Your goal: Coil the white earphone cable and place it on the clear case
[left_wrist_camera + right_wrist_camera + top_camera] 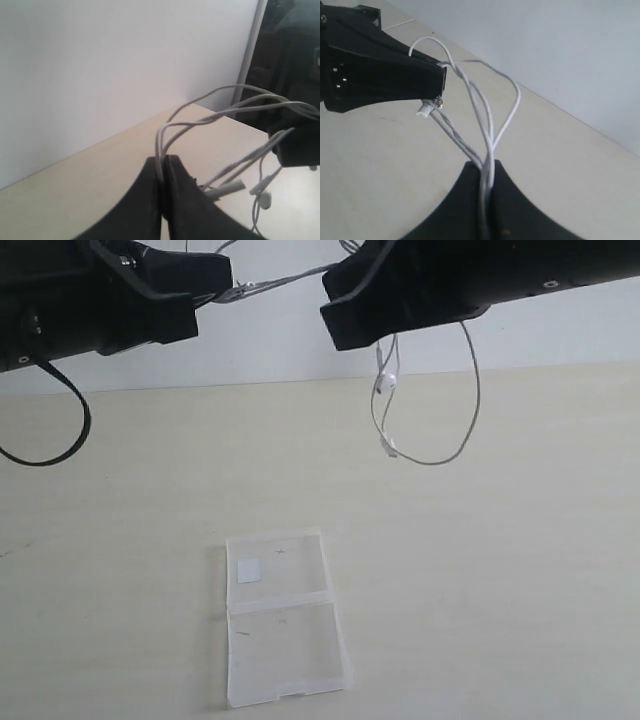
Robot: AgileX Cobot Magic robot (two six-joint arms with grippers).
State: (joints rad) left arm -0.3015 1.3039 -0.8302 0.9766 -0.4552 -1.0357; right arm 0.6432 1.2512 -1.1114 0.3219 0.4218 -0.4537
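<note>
The white earphone cable (pixel 283 281) stretches in several strands between my two grippers high above the table. My left gripper (pixel 228 288) is shut on one end of the bundle (pixel 159 155), with the plug (pixel 227 188) poking out at its tip. My right gripper (pixel 335 285) is shut on the other end (pixel 487 167). Below the right gripper a loop (pixel 462 430) and an earbud (pixel 386 382) hang free. The clear case (pixel 283 615) lies open and flat near the table's front edge, its white sticker (pixel 249 571) on the far half.
A black robot cable (pixel 62 440) loops down at the left above the pale table (pixel 500 570). A white wall (pixel 270 345) stands behind the table. A dark stand (pixel 295 60) is beyond the table's far corner.
</note>
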